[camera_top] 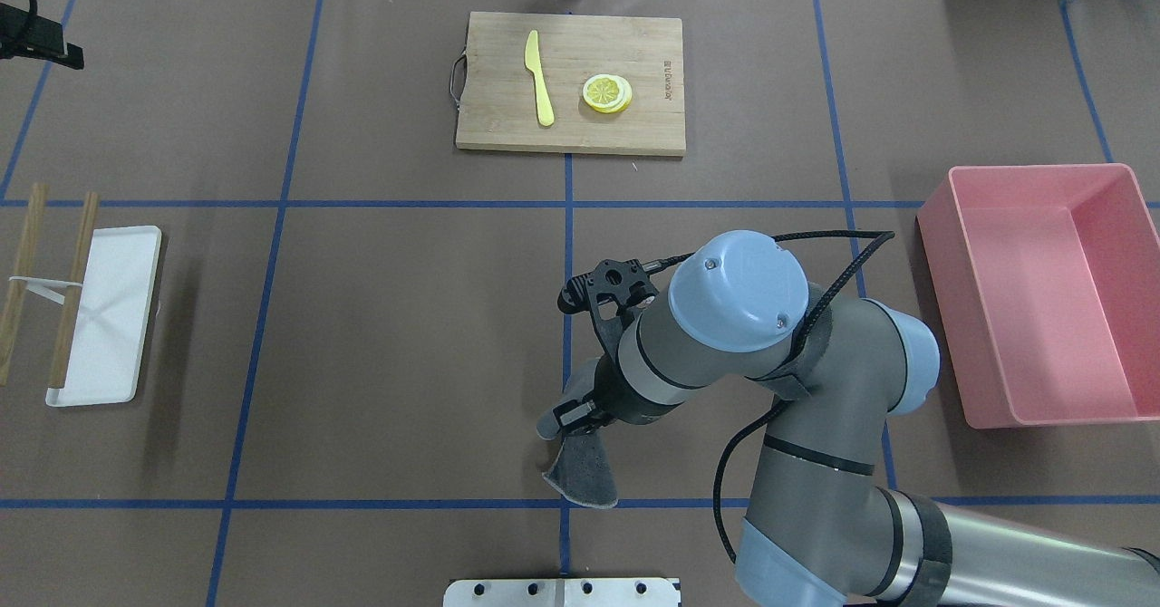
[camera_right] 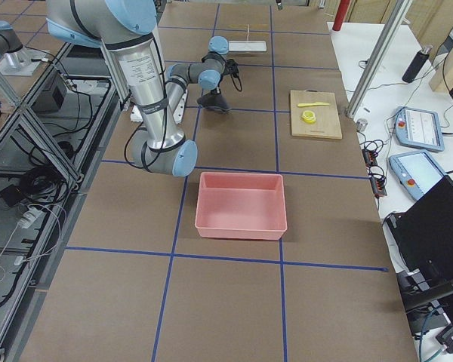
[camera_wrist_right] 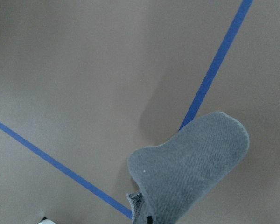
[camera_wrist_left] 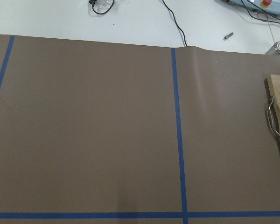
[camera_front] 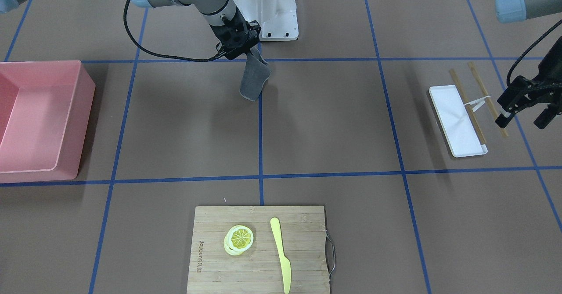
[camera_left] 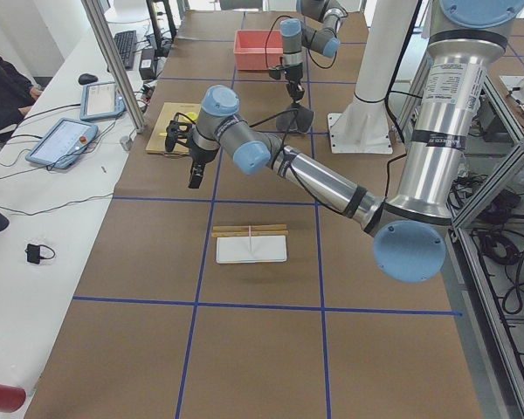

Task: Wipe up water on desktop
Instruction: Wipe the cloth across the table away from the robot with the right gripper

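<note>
Where the right jaws pinch the cloth [camera_front: 253,81], it hangs long axis down, tip just over the table [camera_front: 329,118] beside the tape line [camera_front: 260,131]. No water shows. Well apart, the left jaws gape wide, empty.

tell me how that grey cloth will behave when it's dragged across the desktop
Probably floppy: the grey cloth droops and curls below the right gripper, which pinches only its top edge. Likely light, since that small pinch carries it. Its fuzzy weave suggests it would grip the desktop rather than slide freely.
</note>
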Robot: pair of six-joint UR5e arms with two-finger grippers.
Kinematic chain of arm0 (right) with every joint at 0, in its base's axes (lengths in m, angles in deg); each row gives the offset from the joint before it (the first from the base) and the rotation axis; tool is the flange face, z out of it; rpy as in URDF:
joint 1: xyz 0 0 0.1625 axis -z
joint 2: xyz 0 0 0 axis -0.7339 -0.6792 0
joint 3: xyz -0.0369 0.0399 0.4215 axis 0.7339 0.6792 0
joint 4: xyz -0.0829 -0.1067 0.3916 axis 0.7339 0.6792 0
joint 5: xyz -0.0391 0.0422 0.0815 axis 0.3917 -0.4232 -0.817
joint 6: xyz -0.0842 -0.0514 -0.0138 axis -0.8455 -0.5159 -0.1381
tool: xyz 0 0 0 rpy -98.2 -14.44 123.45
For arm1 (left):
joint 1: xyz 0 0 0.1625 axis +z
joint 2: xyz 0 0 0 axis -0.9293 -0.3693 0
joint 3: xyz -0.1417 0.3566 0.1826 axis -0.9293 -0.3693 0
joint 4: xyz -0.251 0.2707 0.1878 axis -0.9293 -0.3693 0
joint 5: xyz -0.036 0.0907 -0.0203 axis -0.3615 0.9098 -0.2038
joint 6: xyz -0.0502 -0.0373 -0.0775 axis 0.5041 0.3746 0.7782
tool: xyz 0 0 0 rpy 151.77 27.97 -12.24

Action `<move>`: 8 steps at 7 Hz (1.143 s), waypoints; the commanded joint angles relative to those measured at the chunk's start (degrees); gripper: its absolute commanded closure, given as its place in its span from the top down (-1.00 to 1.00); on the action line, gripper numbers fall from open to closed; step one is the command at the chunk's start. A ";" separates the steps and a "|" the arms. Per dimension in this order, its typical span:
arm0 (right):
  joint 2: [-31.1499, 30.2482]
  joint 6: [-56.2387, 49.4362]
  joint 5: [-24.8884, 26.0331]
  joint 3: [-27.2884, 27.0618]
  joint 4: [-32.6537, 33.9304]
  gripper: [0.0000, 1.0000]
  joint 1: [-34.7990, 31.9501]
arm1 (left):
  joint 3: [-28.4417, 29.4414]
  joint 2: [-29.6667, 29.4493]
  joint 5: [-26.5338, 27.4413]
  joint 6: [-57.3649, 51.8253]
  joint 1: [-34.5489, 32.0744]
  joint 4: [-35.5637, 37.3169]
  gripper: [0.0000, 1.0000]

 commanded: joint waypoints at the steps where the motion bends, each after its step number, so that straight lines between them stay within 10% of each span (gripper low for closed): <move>1: -1.40 -0.02 -2.41 5.06 -2.56 -1.00 -3.49 | 0.54 -0.68 0.10 0.02 0.08 0.01 0.96; 8: -6.15 -0.55 -7.60 14.73 -1.68 -1.00 -18.52 | 0.98 -1.30 0.10 0.11 0.25 0.01 0.96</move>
